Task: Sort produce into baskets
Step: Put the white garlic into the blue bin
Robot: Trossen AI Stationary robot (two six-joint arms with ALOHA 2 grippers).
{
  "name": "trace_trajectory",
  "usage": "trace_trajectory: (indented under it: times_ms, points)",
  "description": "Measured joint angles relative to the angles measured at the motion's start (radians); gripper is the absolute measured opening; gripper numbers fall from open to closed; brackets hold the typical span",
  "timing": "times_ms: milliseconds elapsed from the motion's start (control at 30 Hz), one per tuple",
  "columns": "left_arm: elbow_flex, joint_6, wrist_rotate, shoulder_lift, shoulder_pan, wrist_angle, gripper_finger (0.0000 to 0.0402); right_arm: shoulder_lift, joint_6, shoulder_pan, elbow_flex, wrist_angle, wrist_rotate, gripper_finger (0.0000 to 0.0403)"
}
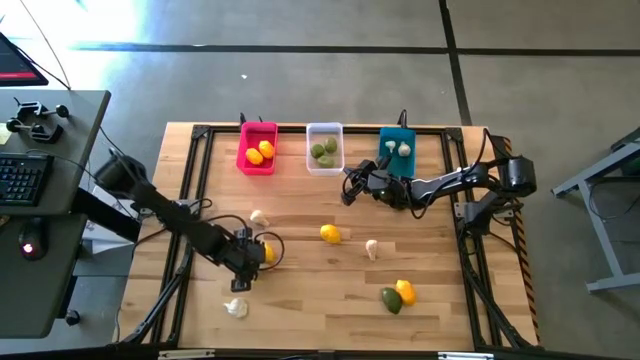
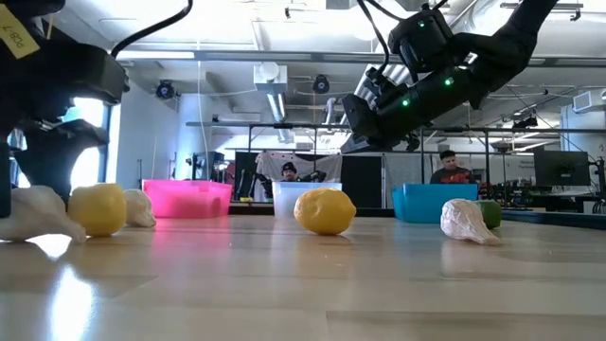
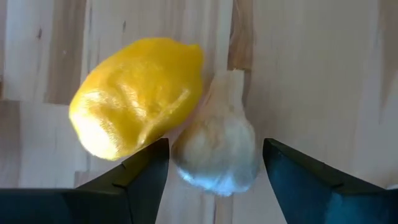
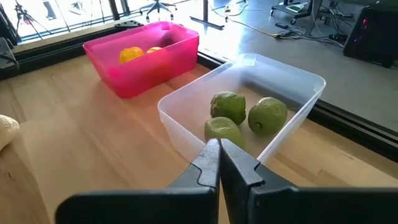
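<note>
Left hand: while its fingers stand apart, left hand [image 3: 214, 171] hovers over garlic [image 3: 221, 149], lemon [image 3: 137, 93] touching beside.
Garlic axis: stem pointing away from hand.
Right hand: right hand [image 4: 219, 165], fingers together, empty, near white basket [image 4: 311, 93] holding 3 limes [image 4: 227, 106].

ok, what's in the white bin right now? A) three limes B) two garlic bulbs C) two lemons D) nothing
A: the right wrist view shows three green limes lying inside the translucent white bin, while the lemons sit in the pink bin beside it.
</note>
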Motion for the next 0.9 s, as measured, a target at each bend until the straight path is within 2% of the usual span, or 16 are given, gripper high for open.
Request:
trace_trajectory:
  times_ms: [133, 300, 433, 567, 733, 900]
  points:
    - [0.0, 0.009, 0.001, 0.023, 0.0, 0.006, 0.0233, 0.0, 0.0, 0.0, 0.0, 0.0, 0.0, 0.0002]
    - [0.0, 0.065, 0.058, 0.01, -0.002, 0.016, 0.0173, 0.0, -0.018, 0.0, 0.0, -0.001, -0.013, 0.0002]
    - [0.0, 0.103, 0.116, -0.022, 0.008, 0.001, 0.0117, 0.0, -0.099, 0.0, 0.0, -0.023, -0.098, 0.0002]
    - [0.0, 0.143, 0.146, -0.083, 0.051, -0.002, 0.0094, 0.0, -0.203, 0.0, 0.0, -0.026, -0.224, 0.0002]
    - [0.0, 0.322, 0.17, -0.189, 0.187, 0.055, 0.0091, -0.001, -0.22, 0.001, 0.0, -0.003, -0.365, 0.0004]
    - [0.0, 0.474, 0.333, -0.226, 0.398, 0.262, 0.009, -0.001, -0.235, 0.033, 0.0, 0.058, -0.398, 0.0032]
